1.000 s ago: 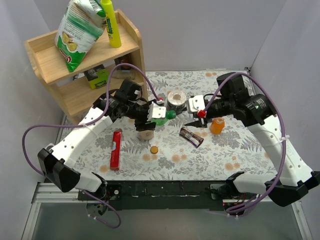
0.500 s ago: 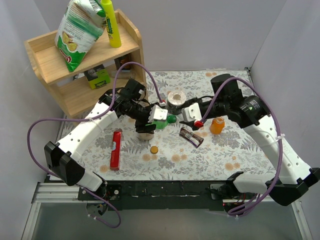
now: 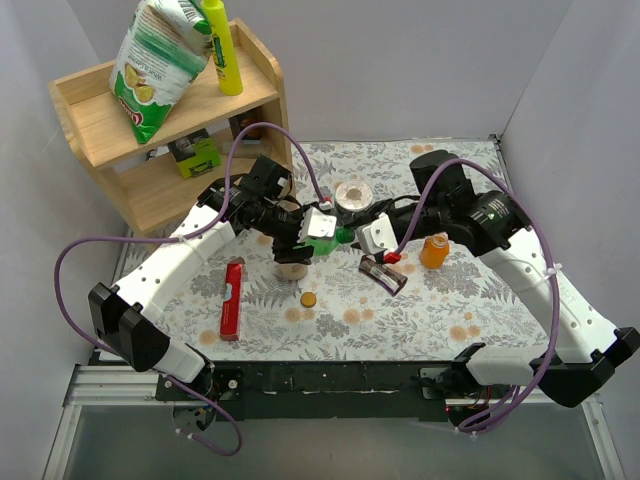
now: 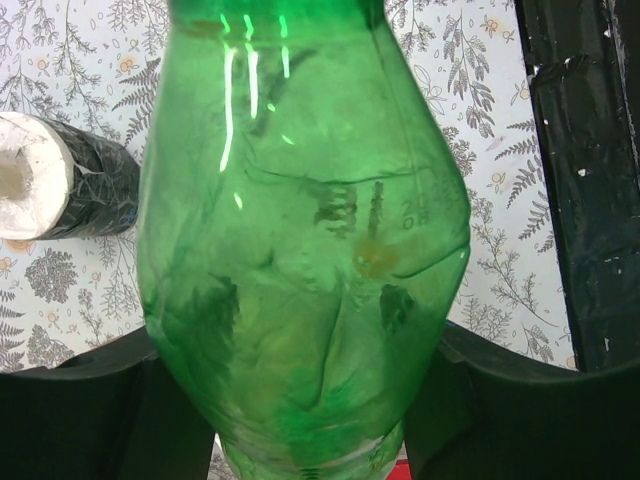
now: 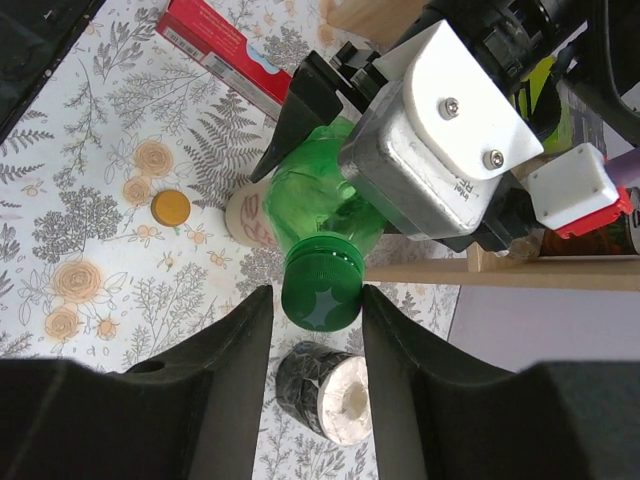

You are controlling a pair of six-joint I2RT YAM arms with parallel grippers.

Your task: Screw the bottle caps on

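My left gripper (image 3: 318, 230) is shut on the translucent green bottle (image 4: 300, 250), holding it on its side above the table with the neck toward the right arm. A dark green cap (image 5: 322, 284) sits on that neck. My right gripper (image 5: 315, 310) straddles the cap, open: one finger touches it and a thin gap shows at the other. The short orange bottle (image 3: 434, 251) stands uncapped to the right of the right gripper. Its orange-brown cap (image 3: 308, 299) lies on the cloth in front, also visible in the right wrist view (image 5: 171, 207).
A cream bottle (image 3: 291, 262) stands under the left gripper. A tape roll (image 3: 352, 196) lies behind the grippers, a brown wrapper (image 3: 384, 273) beneath the right one and a red box (image 3: 232, 299) at front left. A wooden shelf (image 3: 120, 130) fills the back left.
The right gripper has moved left onto the green cap and narrowed around it. The left arm shifted the green bottle very slightly, then held still.
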